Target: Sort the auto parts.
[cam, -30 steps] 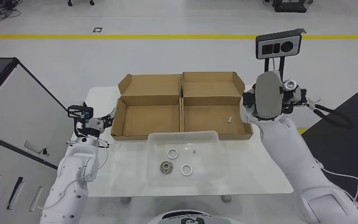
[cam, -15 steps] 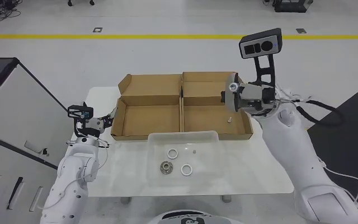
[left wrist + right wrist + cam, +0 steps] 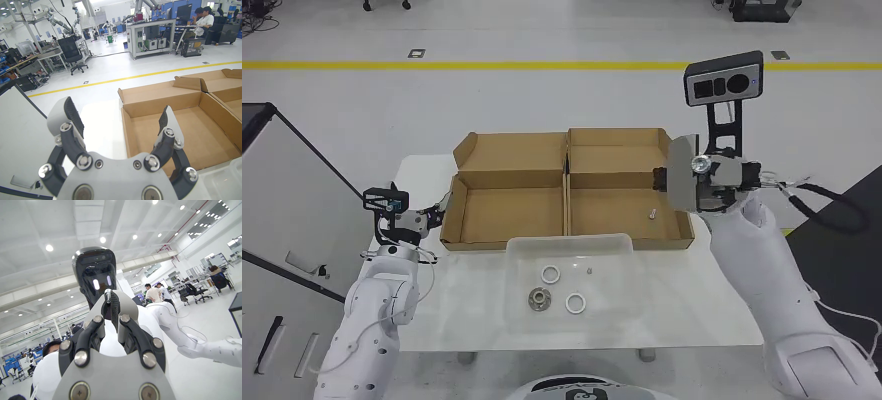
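The left claw [image 3: 117, 105] is hanging wide open, empty, just beside the left box [image 3: 512, 215]. Closer in, rings [image 3: 551, 273], a hub [image 3: 538, 297] and a pin [image 3: 588, 268] are lying unsorted in the tray [image 3: 567, 243]. One bolt [image 3: 652, 212] is sitting in the right box [image 3: 612, 215] near the right claw [image 3: 109, 300], which is pinching another screw [image 3: 107, 294].

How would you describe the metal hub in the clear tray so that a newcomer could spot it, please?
Find the clear tray on the table, on the robot's side of the two cardboard boxes. The metal hub lies in it beside two white rings; unlike them, it is dark grey and flanged.
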Action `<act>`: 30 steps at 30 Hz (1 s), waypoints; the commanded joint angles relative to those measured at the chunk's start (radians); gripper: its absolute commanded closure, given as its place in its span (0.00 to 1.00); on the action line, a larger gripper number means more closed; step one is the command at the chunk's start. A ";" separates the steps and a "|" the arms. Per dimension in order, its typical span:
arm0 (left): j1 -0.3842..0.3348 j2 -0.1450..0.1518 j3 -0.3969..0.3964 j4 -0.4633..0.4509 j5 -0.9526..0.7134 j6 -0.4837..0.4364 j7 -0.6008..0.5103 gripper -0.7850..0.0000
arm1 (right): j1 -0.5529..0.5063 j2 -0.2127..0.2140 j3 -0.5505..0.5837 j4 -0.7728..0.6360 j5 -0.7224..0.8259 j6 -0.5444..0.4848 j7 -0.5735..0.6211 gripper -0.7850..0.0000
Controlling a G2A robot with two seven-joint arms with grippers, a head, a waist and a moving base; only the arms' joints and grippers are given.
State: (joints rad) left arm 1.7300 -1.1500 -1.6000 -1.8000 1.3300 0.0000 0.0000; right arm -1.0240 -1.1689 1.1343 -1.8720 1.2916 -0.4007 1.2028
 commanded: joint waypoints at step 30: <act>0.000 0.000 0.000 0.000 0.000 0.000 0.000 0.00 | -0.019 -0.017 0.009 0.006 0.062 -0.001 0.008 1.00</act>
State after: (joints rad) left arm 1.7300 -1.1500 -1.6000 -1.8000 1.3300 0.0000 0.0000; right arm -1.0402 -1.1858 1.1418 -1.8618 1.3612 -0.4079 1.2226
